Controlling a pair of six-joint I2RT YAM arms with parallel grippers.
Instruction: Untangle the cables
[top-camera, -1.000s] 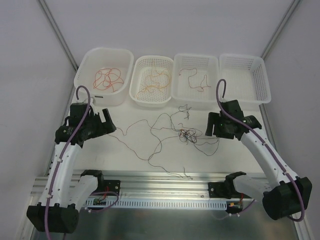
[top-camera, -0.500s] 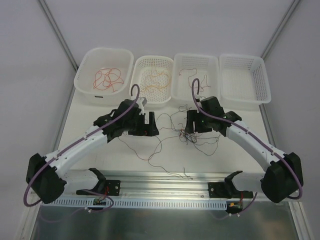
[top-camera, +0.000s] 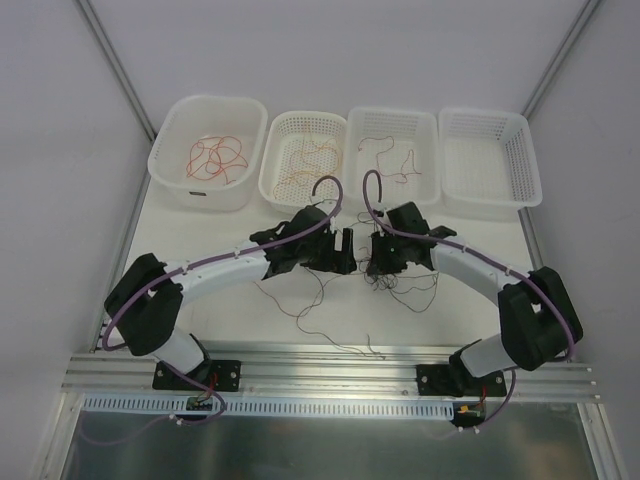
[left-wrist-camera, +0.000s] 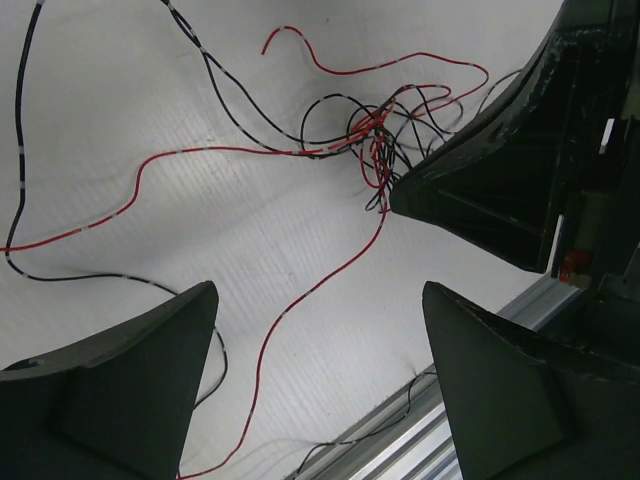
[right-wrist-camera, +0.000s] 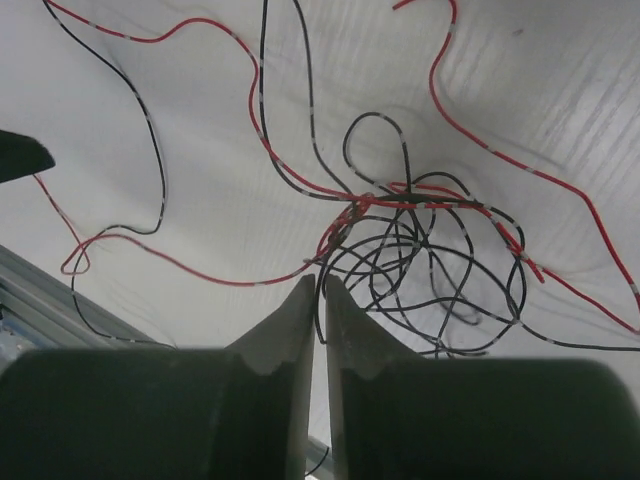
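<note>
Cables (top-camera: 386, 281): tangle partly hidden under right gripper (top-camera: 378, 254) in top view; strand colours too fine there. Wrist views: strands cut off at edges. Black strand vanishes between right fingers (right-wrist-camera: 285, 330).

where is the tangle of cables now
In the top view the tangle of cables lies in the middle of the table, at the tips of the right gripper, with the left gripper close on its left.
</note>
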